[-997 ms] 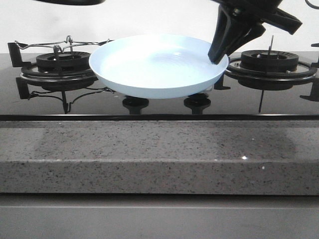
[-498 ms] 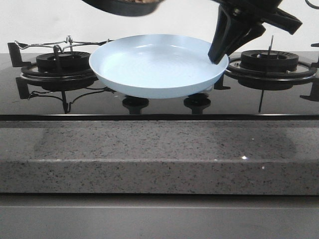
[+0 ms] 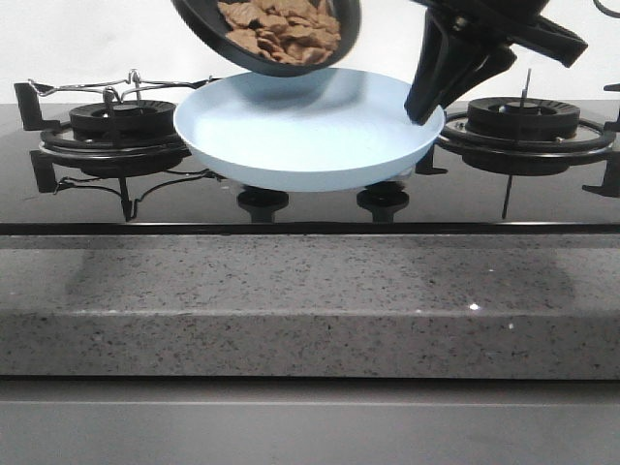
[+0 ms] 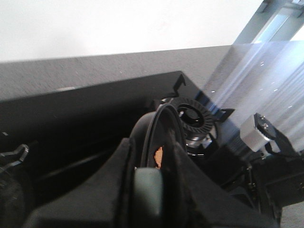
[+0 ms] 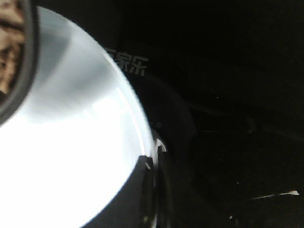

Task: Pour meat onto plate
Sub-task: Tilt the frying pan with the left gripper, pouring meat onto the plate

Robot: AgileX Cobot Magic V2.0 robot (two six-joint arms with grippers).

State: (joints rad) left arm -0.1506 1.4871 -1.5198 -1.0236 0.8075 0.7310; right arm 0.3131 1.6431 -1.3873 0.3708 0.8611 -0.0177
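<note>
The pale blue plate (image 3: pixel 310 136) sits between the two burners. My right gripper (image 3: pixel 424 108) is shut on its right rim, and the right wrist view shows the plate (image 5: pixel 71 142) with the gripper (image 5: pixel 153 164) on its rim. A black frying pan (image 3: pixel 254 50) hangs tilted above the plate's far side. The light-brown meat (image 3: pixel 281 27) is still piled inside the pan. My left gripper (image 4: pixel 153 190) is shut on the pan's grey handle (image 4: pixel 148 194). That view shows the pan (image 4: pixel 152 130) edge-on with a bit of meat (image 4: pixel 159 153) showing.
A black burner (image 3: pixel 121 121) with a wire rack (image 3: pixel 97 87) stands left of the plate, and another burner (image 3: pixel 528 121) stands to its right. Two knobs (image 3: pixel 263 201) sit below the plate. A speckled granite counter edge (image 3: pixel 310 300) runs along the front.
The pan has come down from the top of the view and tipped towards the plate, so the meat now shows. The plate and my right gripper have not moved.
</note>
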